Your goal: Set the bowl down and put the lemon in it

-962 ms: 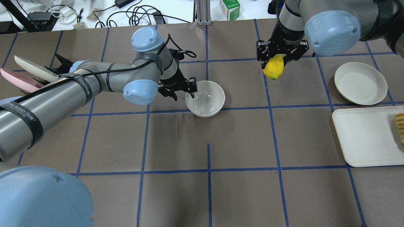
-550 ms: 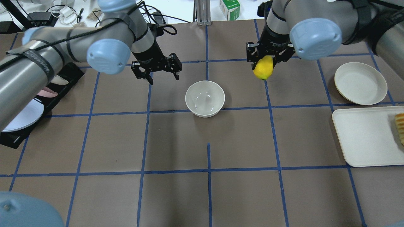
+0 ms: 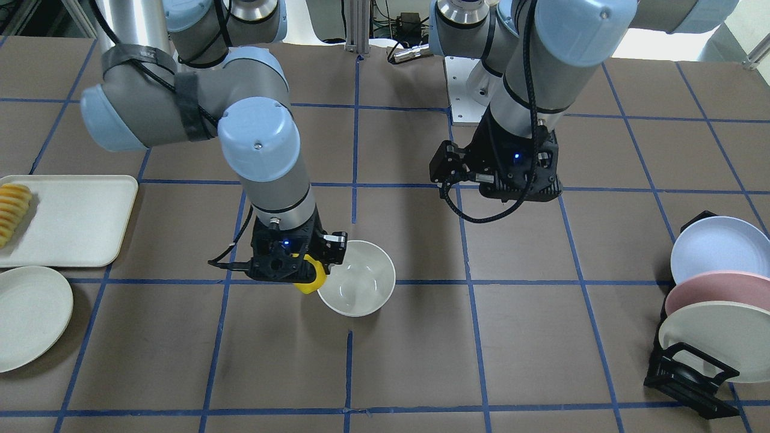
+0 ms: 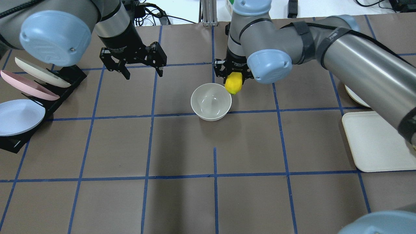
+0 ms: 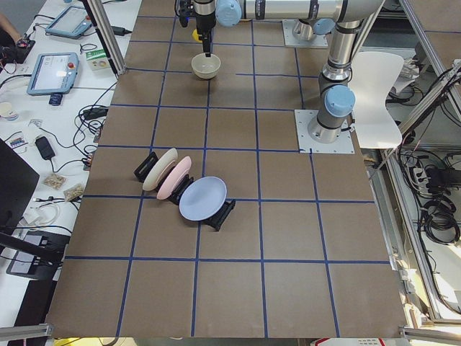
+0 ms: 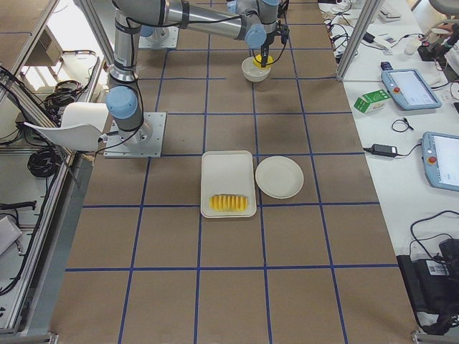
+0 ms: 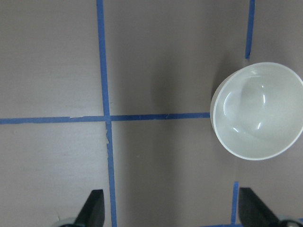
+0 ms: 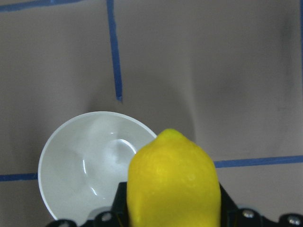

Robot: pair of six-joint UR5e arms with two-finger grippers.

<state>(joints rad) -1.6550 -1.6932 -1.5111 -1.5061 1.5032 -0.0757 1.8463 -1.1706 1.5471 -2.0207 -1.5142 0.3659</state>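
The off-white bowl (image 4: 211, 101) stands upright and empty on the brown table near its middle. My right gripper (image 4: 233, 80) is shut on the yellow lemon (image 4: 233, 83) and holds it just off the bowl's far-right rim, above the table. The right wrist view shows the lemon (image 8: 173, 182) over the edge of the bowl (image 8: 90, 165). My left gripper (image 4: 143, 73) is open and empty, raised to the left of the bowl and farther back. Its fingertips (image 7: 94, 208) frame bare table, with the bowl (image 7: 258, 111) off to the side.
A black rack (image 4: 68, 76) with several plates stands at the left edge. A white tray (image 4: 377, 143) lies at the right, with ridged sliced food (image 3: 13, 207) on it. A flat off-white plate (image 3: 30, 316) lies beside the tray.
My right arm has carried the lemon left, up to the bowl's rim. My left gripper has let go of the bowl's rim and moved left and back, staying open.
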